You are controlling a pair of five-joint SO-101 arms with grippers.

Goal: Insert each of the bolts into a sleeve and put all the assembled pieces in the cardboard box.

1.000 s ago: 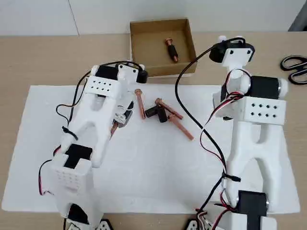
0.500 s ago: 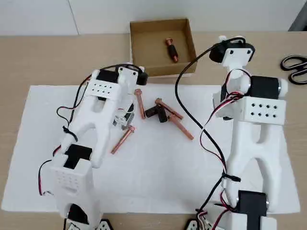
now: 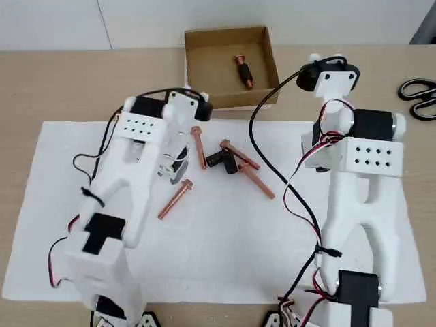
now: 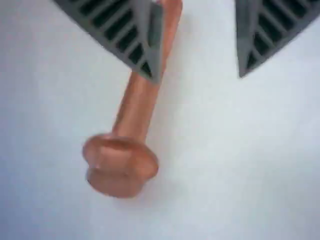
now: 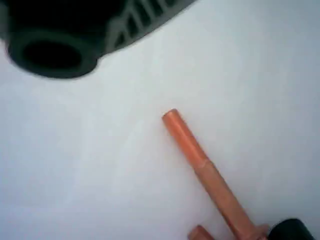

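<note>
on the tan surface (image 3: 68, 82) lies a white sheet (image 3: 225, 252), and the left arm stretches over its left half. the left claw (image 4: 199, 75) hangs just above the sheet with its fingers (image 4: 125, 35) apart and nothing between them. the loose bolt (image 3: 176, 199) (image 4: 132, 135) lies slanted on the sheet just beside that claw. in the left wrist view one finger overlaps its shaft, and whether they touch cannot be told.

a little further right, the second bolt (image 3: 198, 146) lies on the sheet with its head toward the cardboard box (image 3: 194, 68). next come the black sleeves (image 3: 221, 159), close together, with the third bolt (image 3: 238, 154) lying slanted against them. the fourth bolt (image 3: 257, 181) rests just beside them on the side toward the right arm.

the cardboard box stands on the surface at the far edge of the sheet. the assembled piece (image 3: 243, 70), a bolt in a black sleeve, lies inside it.

the right claw (image 5: 95, 45) is clamped on the held sleeve (image 5: 50, 55), whose open end shows above the sheet.

scissors (image 3: 419, 95) lie at the far right edge of the surface.
</note>
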